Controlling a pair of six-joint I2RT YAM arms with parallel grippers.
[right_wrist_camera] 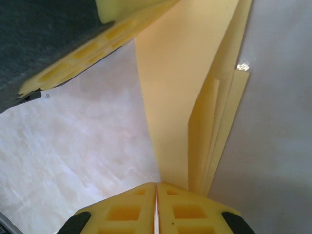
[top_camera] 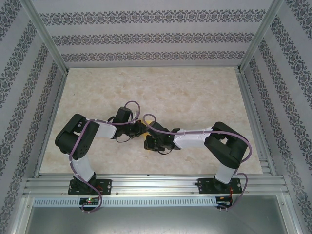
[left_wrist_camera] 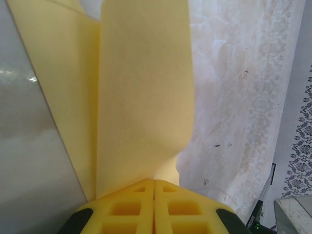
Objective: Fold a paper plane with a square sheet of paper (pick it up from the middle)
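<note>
The yellow paper [left_wrist_camera: 141,97] is folded into a long narrow shape with several layers and a central crease. In the left wrist view it rises straight out of my left gripper [left_wrist_camera: 154,180], whose jaws are shut on its end. In the right wrist view the same paper [right_wrist_camera: 180,97] runs away from my right gripper [right_wrist_camera: 156,184], whose jaws are closed with the paper's edge at their tips. The left gripper's yellow fingers [right_wrist_camera: 87,53] show at the paper's far end. From above, both grippers [top_camera: 140,127] [top_camera: 152,144] meet over the middle of the table, hiding most of the paper.
The marble-patterned table [top_camera: 195,97] has bare surface all round the arms. Patterned walls [top_camera: 146,39] and aluminium posts [top_camera: 253,44] enclose it on three sides. A metal rail [top_camera: 156,185] with both arm bases runs along the near edge.
</note>
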